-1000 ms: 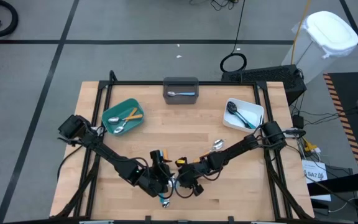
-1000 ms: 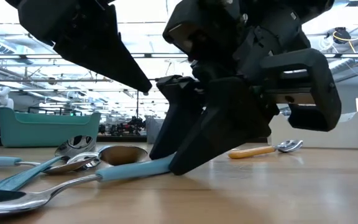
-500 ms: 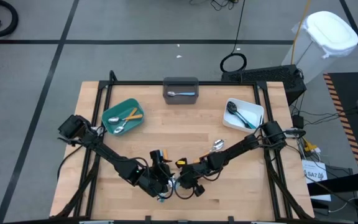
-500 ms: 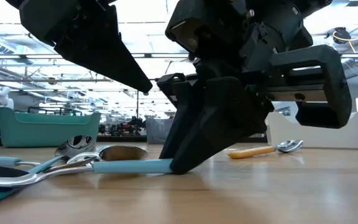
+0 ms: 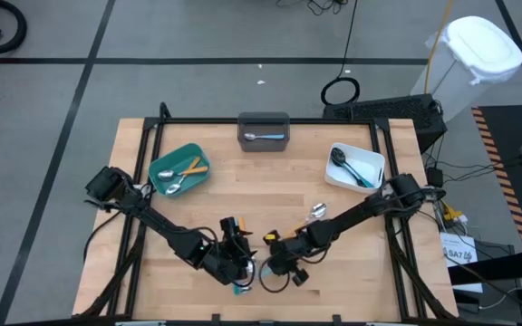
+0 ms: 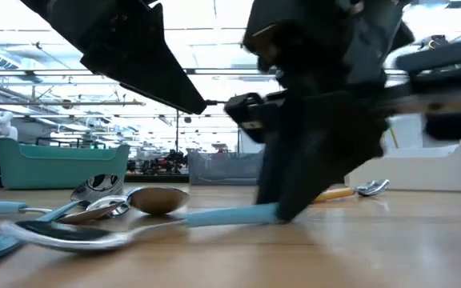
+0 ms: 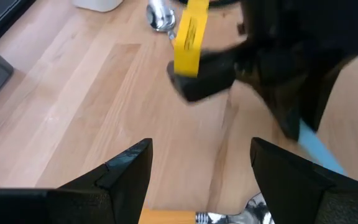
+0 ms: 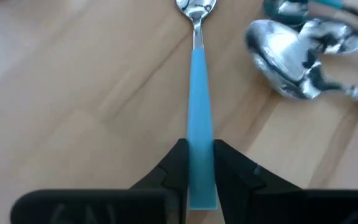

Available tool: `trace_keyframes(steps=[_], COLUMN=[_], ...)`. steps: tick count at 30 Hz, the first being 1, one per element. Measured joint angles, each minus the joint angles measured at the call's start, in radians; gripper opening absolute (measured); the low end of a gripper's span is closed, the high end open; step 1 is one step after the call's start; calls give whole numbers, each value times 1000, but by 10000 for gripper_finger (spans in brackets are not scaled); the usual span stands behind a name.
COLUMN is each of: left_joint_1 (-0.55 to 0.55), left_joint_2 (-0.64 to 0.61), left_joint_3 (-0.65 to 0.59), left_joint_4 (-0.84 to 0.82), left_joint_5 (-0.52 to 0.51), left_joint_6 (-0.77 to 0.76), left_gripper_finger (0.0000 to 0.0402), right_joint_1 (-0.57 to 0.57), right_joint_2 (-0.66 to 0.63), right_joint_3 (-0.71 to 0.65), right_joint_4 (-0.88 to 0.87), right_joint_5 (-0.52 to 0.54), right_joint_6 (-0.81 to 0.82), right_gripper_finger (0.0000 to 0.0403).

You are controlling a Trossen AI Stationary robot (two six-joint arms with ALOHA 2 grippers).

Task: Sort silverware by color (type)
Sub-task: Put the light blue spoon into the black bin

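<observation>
We've got both arms crowded at the near edge of the wooden surface. Our right hand has its fingers pinched tight on the blue handle of a spoon, silver bowl pointing away from us, the spoon lying low on the wood with its head by the loose pile of silverware. Our left hand hangs just beside it with fingers spread wide, nothing between them. Another piece with an orange handle lies further back near the white bin, which has a black spoon with a blue handle in it. The teal bin holds a couple of orange-handled pieces, and the grey bin at the far edge has one blue-handled spoon.
</observation>
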Motion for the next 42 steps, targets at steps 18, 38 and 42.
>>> trace_keyframes(steps=[18, 38, 42], left_joint_1=[40, 156, 134], left_joint_2=[0, 0, 0], left_joint_3=[0, 0, 0], left_joint_4=[121, 46, 67], left_joint_5=[-56, 4, 7], left_joint_6=[137, 84, 114], left_gripper_finger=[269, 268, 269], right_joint_1=[10, -24, -91], right_joint_2=[-372, -634, -643], right_joint_3=[3, -22, -71], right_joint_4=[-516, -821, -762], right_joint_5=[176, 493, 499], right_joint_6=[191, 237, 183], right_gripper_finger=[45, 44, 44])
